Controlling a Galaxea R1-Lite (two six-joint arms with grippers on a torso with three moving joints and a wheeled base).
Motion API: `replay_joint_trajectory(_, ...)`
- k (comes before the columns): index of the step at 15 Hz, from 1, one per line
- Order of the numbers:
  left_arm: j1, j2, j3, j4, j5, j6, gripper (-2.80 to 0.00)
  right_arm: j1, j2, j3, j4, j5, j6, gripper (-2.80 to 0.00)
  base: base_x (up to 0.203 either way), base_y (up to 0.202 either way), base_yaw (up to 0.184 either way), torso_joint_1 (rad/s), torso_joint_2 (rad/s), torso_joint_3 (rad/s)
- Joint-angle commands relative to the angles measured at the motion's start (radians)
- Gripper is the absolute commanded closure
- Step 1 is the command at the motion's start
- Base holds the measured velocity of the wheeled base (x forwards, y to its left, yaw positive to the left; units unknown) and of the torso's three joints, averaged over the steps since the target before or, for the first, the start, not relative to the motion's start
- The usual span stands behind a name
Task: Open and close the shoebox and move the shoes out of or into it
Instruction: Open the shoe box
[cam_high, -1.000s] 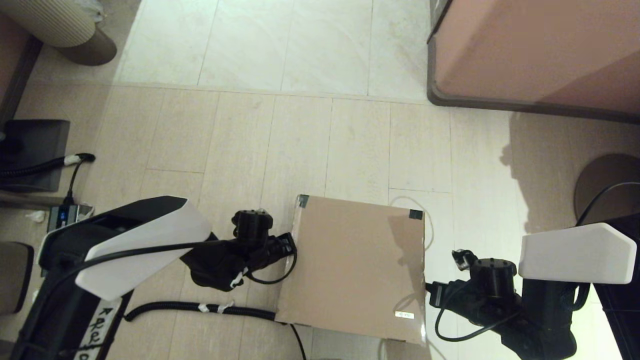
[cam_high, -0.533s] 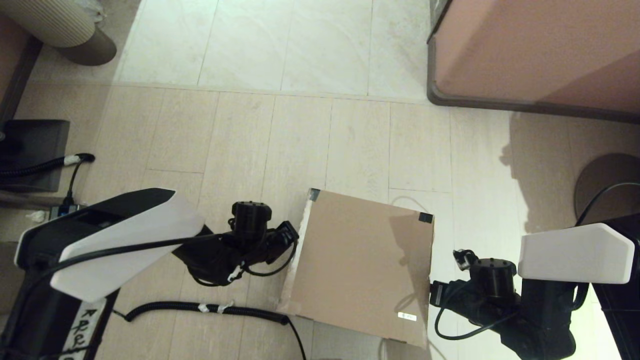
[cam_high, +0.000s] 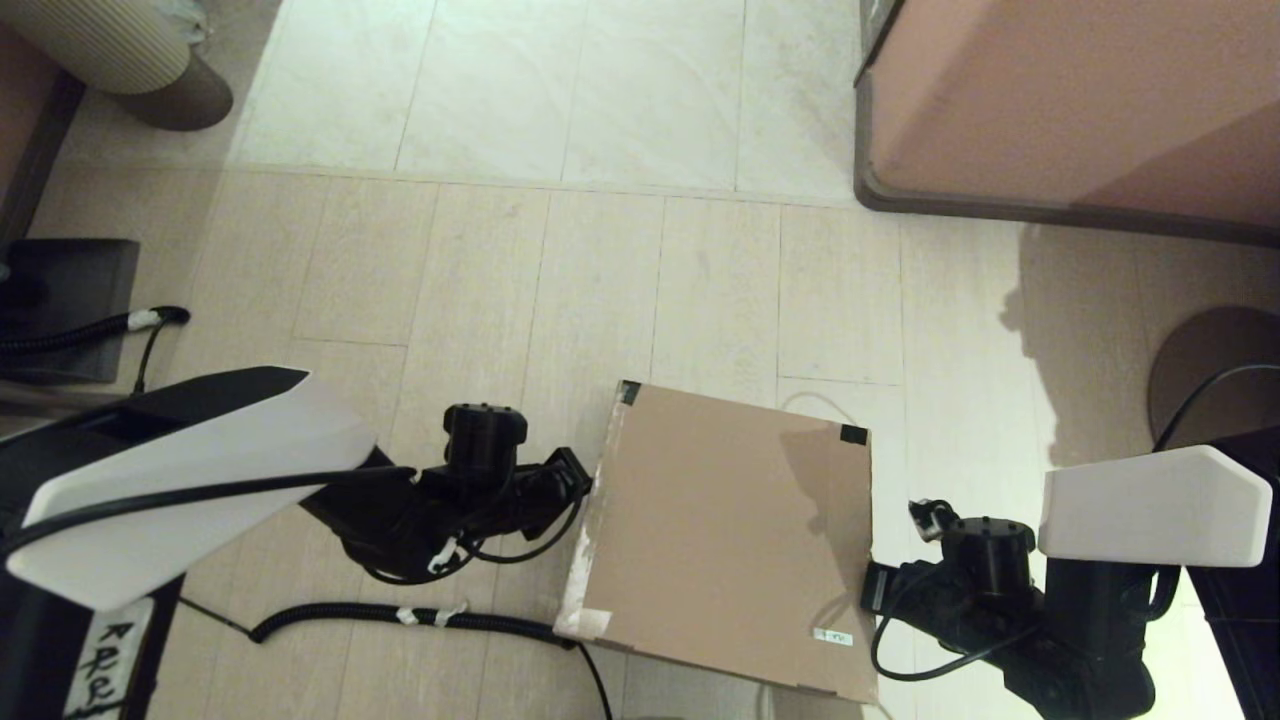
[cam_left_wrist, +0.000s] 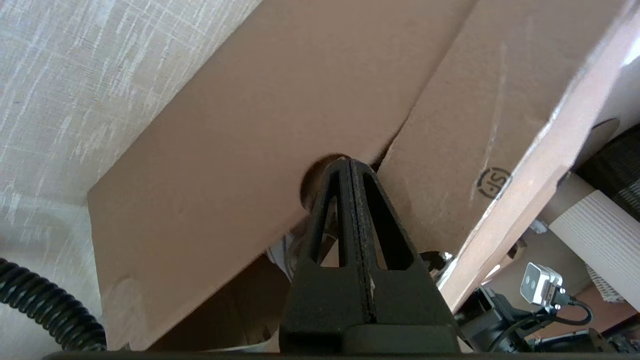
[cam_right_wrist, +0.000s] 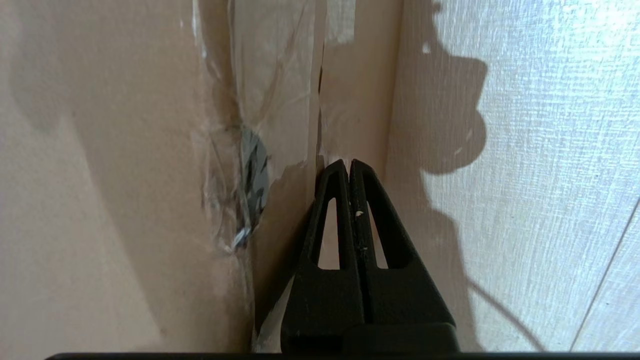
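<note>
The brown cardboard shoebox (cam_high: 720, 540) sits on the floor between my arms, with black-taped far corners and a small white sticker (cam_high: 833, 636) near its front right. Its lid (cam_left_wrist: 225, 150) is tipped up along the left side, and a whitish inner edge (cam_high: 590, 545) shows there. My left gripper (cam_high: 578, 478) is shut and empty. Its tips (cam_left_wrist: 348, 162) are under the raised lid at a round finger hole. My right gripper (cam_high: 868, 590) is shut against the box's right wall (cam_right_wrist: 280, 125). The shoes are hidden. Only a scrap of white (cam_left_wrist: 280, 250) shows in the gap.
A large pinkish-brown cabinet (cam_high: 1060, 100) fills the far right. A black corrugated hose (cam_high: 400, 615) runs along the floor by the box's front left corner. A dark block with a cable (cam_high: 70, 290) lies at the left, and a round brown base (cam_high: 1215, 360) at the right.
The lid's left edge has lifted and the box top has shifted right and turned a little. My left gripper has moved up. The right arm has barely moved.
</note>
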Motion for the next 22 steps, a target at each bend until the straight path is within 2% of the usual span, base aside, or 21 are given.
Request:
replay_joint_trajectory(1, 0.0, -0.022, 0.005, -0.005, 0.0, -0.006, 0.0, 0.001, -0.027, 0.005, -0.011, 0.001, 0.012, 0.0, 0.0, 0.0, 0.0, 0.0, 0.0, 0.0)
replay_joint_trajectory(5, -0.002, -0.05, 0.015, -0.005, 0.0, -0.027, 0.0, -0.005, -0.147, 0.058, 0.015, 0.007, 0.071, 0.0, 0.0, 0.0, 0.0, 0.0, 0.0, 0.0)
replay_joint_trajectory(7, -0.007, -0.075, 0.017, -0.004, -0.014, -0.101, 0.0, -0.006, -0.157, 0.098, 0.015, 0.009, 0.079, 0.0, 0.0, 0.0, 0.0, 0.0, 0.0, 0.0)
replay_joint_trajectory(9, -0.008, -0.103, 0.023, -0.004, -0.055, -0.147, 0.0, -0.01, -0.171, 0.129, -0.007, 0.01, 0.115, 0.0, 0.0, 0.0, 0.0, 0.0, 0.0, 0.0)
replay_joint_trajectory(13, -0.009, -0.124, 0.03, -0.003, -0.062, -0.152, 0.0, -0.044, -0.218, 0.218, -0.04, 0.034, 0.168, 0.0, 0.0, 0.0, 0.0, 0.0, 0.0, 0.0)
replay_joint_trajectory(15, -0.009, -0.126, 0.032, -0.003, -0.062, -0.152, 0.0, -0.046, -0.218, 0.274, -0.106, 0.09, 0.219, 0.0, 0.0, 0.0, 0.0, 0.0, 0.0, 0.0)
replay_joint_trajectory(17, -0.012, -0.126, 0.031, -0.003, -0.063, -0.152, 0.0, -0.046, -0.22, 0.321, -0.111, 0.133, 0.254, 0.0, 0.0, 0.0, 0.0, 0.0, 0.0, 0.0)
replay_joint_trajectory(22, -0.022, -0.12, 0.025, -0.008, -0.063, -0.167, 0.0, -0.046, -0.246, 0.454, -0.111, 0.163, 0.25, 0.0, 0.0, 0.0, 0.0, 0.0, 0.0, 0.0)
